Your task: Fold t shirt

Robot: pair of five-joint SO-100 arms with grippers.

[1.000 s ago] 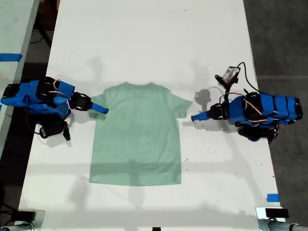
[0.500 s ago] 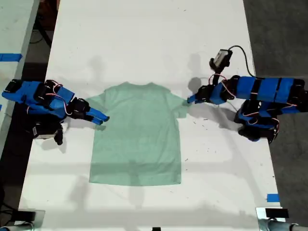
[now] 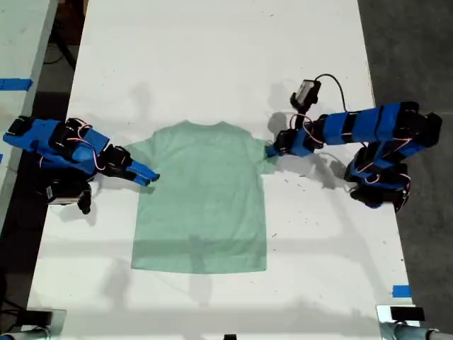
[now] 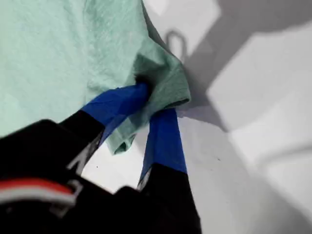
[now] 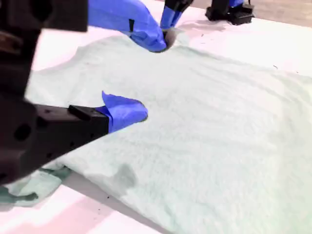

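Note:
The pale mint-green t shirt (image 3: 202,205) lies flat on the white table (image 3: 212,57), neck toward the far edge. My first gripper (image 3: 272,150) reaches in from the exterior view's right. It is shut on the bunched sleeve hem (image 4: 165,80), which sits between the blue fingers (image 4: 163,141). My second gripper (image 3: 146,173) comes from the exterior view's left and stands open over the opposite sleeve. Its lower finger (image 5: 124,111) hovers just above the t shirt (image 5: 219,126), and the upper finger (image 5: 136,24) is well apart from it.
Both arm bases sit at the table's side edges in the exterior view. A blue tape mark (image 3: 401,290) lies near the front corner on the exterior view's right. A second table with blue tape (image 3: 14,83) stands at that view's left.
My first gripper has stretched out toward the shirt and closed on its sleeve. My second gripper has tilted slightly down over the other sleeve.

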